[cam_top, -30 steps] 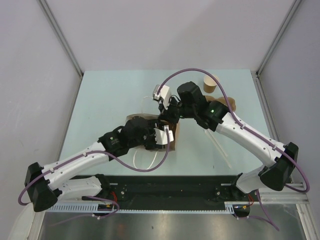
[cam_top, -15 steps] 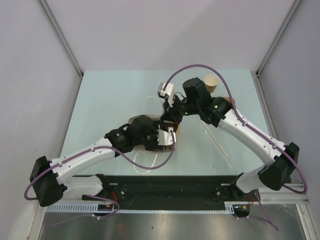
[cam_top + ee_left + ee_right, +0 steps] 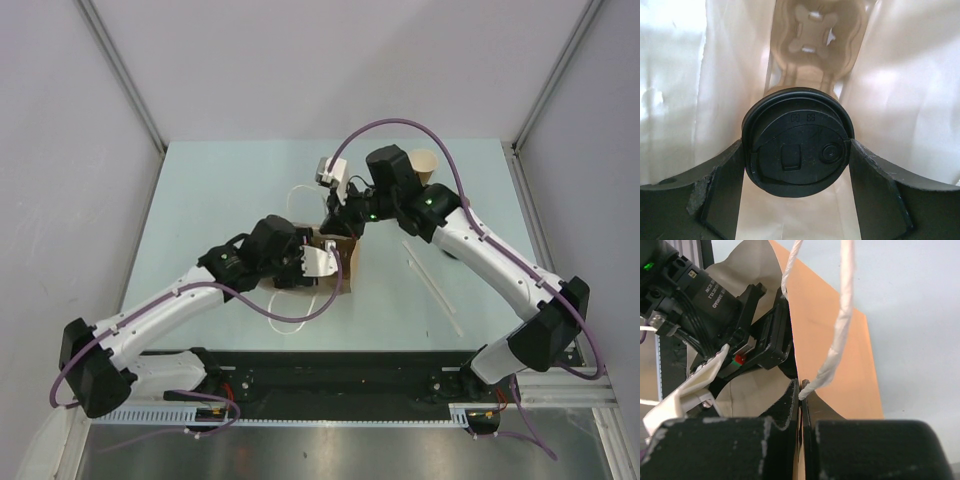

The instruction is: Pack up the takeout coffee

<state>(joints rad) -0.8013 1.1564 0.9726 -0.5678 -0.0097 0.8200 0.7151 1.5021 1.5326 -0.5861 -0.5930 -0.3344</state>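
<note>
**Left pincer**: the jaws stand wide and bear on both sides of the black lid of one takeout cup. You have the cup gripped at its top. It hangs inside the paper bag, above the cardboard cup carrier that lies at the bag's bottom. The lid hides the cup wall.

**Right pincer**: the jaws are pressed together on the bag's rim, at the foot of a white twisted handle. This grip holds the mouth apart.

**Second cup**: it stands on the surface beyond the right arm, well apart from the bag. From above it shows no lid.

**Handling**
- Treat each cup as light and thin-walled; the paper will probably dent under a hard squeeze.
- Take hold at the lid and the top edge beneath it, likely the stiffest band.
- Expect the plastic lid to be smooth, and a snap fit that could pop under side load.
- You cannot tell whether the cup is filled, so carry it upright.
- The bag wall is soft and is likely to fold inward if released.
</note>
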